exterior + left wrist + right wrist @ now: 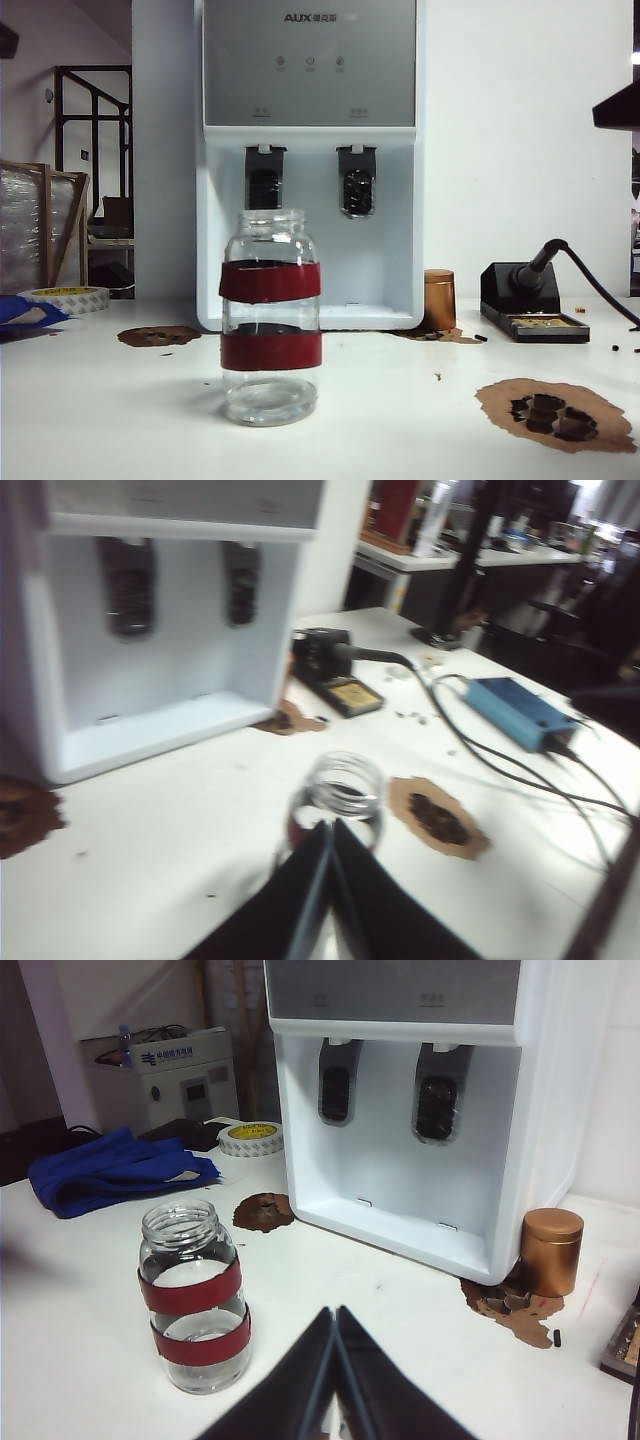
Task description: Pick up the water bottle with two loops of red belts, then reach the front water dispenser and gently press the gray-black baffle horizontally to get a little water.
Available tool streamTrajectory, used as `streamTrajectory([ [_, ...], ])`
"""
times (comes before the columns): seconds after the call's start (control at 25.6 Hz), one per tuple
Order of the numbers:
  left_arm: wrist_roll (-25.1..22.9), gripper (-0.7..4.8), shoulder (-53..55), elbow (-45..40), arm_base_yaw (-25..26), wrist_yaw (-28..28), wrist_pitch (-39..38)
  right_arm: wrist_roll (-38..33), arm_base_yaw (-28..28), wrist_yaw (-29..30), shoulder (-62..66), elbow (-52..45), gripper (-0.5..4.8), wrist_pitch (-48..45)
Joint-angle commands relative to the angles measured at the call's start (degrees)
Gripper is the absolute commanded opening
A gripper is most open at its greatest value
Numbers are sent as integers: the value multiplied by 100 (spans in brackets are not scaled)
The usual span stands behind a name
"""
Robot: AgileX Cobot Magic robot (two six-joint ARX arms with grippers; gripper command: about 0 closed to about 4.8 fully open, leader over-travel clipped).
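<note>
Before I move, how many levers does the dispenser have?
2, both in the water dispenser bay: the smoother lever on the exterior view's left, the gray-black baffle on its right. None seems hidden.

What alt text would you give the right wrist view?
The right gripper hovers with fingers shut over a white table, beside a clear water bottle wrapped in two red bands. Behind stands the white water dispenser with two dark levers, including the gray-black baffle; a copper canister sits by it.
</note>
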State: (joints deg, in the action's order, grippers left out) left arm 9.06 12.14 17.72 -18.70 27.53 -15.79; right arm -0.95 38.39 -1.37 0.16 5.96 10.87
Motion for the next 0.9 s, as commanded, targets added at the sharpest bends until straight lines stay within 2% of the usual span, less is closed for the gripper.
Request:
streamTrajectory([
  [0.04,-11,-4,7,175,4,-715,-208,-15,-2,31,-2,-2,-1,-118],
  [0.12,-59,-4,7,348,4,-973,-426,-15,-2,31,-2,-2,-1,-116],
  [0.2,-304,-4,7,518,4,-1003,-704,-15,-2,31,-2,-2,-1,-118],
  [0.27,-304,-4,7,557,7,-999,-925,-15,-2,31,-2,-2,-1,-120],
  [0.74,-302,-4,162,614,4,-977,-1001,-50,-2,227,-2,-2,-1,-179],
  [0.9,-424,-4,575,940,4,-975,-1130,-186,-2,1023,2,-2,-1,-442],
])
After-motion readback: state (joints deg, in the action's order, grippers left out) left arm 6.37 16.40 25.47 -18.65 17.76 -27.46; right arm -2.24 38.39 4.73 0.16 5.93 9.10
